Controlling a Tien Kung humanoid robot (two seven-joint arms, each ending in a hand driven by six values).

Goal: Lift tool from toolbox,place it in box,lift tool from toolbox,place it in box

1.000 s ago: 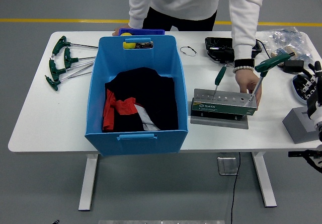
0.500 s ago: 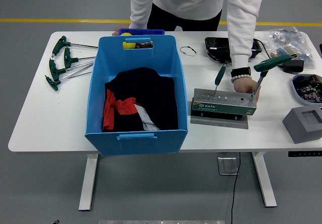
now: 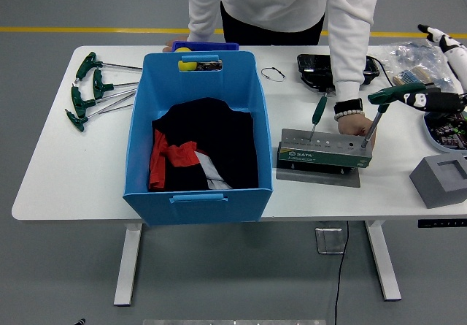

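The grey toolbox stand [image 3: 325, 150] sits on the white table, right of the blue box [image 3: 197, 131]. A green-handled screwdriver [image 3: 319, 110] and a green T-handle wrench [image 3: 394, 93] stand upright in it. My right hand [image 3: 430, 84] comes in from the right edge with its fingers spread. One white fingertip [image 3: 417, 99] is at the right end of the T-handle, and another finger [image 3: 436, 37] points up and away. A person's hand [image 3: 357, 125] rests on the stand's right end. The blue box holds black and red cloth [image 3: 191, 153].
Several green T-handle wrenches [image 3: 91, 91] lie at the table's left end. A black case [image 3: 315, 69], a plastic bag [image 3: 412, 56], a tray of parts [image 3: 446, 129] and a grey foam block [image 3: 441, 179] are on the right side. The person stands at the far edge.
My right hand was low at the right edge, left the picture, and now reaches in higher at the T-handle's end. The person's hand stays on the stand.
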